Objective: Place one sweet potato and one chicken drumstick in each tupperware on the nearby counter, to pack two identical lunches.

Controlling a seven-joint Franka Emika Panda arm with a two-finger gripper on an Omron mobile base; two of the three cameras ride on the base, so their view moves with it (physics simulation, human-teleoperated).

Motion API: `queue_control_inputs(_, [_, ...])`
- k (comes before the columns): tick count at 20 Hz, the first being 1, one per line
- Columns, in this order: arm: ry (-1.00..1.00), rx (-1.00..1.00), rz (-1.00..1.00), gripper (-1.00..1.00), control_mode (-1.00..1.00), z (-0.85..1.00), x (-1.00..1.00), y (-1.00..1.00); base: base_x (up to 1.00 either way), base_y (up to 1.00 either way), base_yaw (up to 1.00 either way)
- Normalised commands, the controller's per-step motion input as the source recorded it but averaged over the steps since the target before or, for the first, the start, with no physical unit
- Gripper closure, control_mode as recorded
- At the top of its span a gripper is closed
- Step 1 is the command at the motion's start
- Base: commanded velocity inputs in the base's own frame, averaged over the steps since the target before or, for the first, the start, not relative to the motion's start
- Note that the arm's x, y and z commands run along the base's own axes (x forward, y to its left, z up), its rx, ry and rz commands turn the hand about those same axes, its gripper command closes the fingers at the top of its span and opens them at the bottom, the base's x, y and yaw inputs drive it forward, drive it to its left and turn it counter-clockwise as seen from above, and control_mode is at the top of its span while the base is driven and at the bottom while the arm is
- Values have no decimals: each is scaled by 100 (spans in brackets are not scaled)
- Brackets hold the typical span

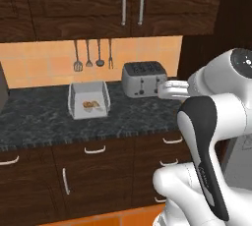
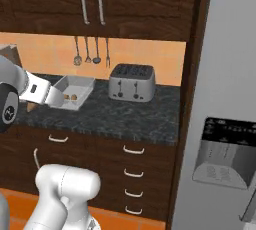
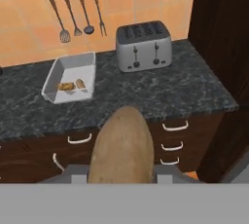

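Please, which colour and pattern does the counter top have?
The counter is black-grey speckled stone, shown best in the hand view.

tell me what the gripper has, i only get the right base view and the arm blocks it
Observer: In the hand view a sweet potato sits in the gripper, close to the lens.
Operator: anything in the tupperware yet
Observer: Yes, the tupperware holds two small brown food pieces, too small to identify.
Operator: whats right of the toaster
Observer: In the hand view the counter ends right of the toaster at a dark wooden panel.
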Motion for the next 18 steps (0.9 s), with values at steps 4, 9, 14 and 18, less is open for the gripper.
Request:
queue_control_inputs(4, [0,0,0,100,100,0,0,0,0,100,0])
queue_control_inputs(9, [0,0,0,100,100,0,0,0,0,100,0])
queue_control_inputs(14, [0,0,0,100,100,0,0,0,0,100,0])
queue_control_inputs(18, [0,0,0,100,100,0,0,0,0,100,0])
